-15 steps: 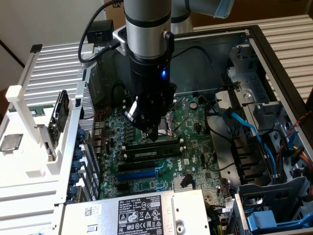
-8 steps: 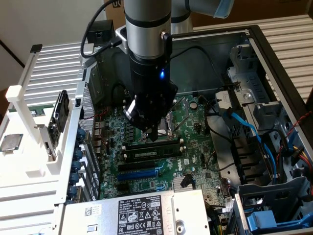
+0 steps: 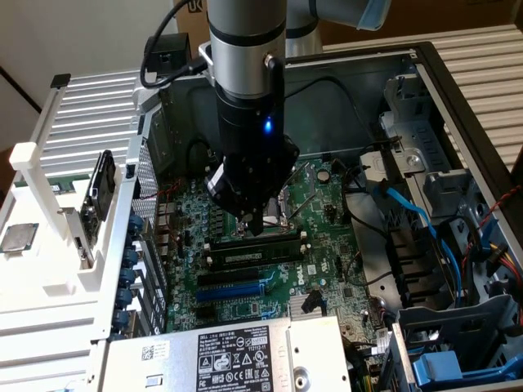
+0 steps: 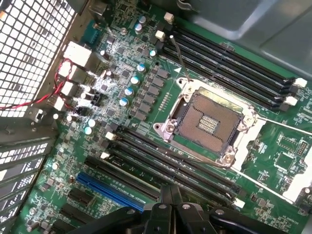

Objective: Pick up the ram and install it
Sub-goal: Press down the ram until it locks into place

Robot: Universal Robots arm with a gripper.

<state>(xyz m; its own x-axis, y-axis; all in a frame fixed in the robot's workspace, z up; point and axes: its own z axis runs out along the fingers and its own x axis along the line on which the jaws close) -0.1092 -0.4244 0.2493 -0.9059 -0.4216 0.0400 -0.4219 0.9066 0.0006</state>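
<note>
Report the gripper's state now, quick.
Gripper: shut, holding nothing visible, fingertips just above the ram sitting in its slot on the motherboard.

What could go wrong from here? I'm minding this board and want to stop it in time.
1. The shut end effector is close over one part of the ram; an off-centre push might seat it tilted.
2. The open CPU socket lies bare right beside that slot; a slip could damage its contacts.
</note>
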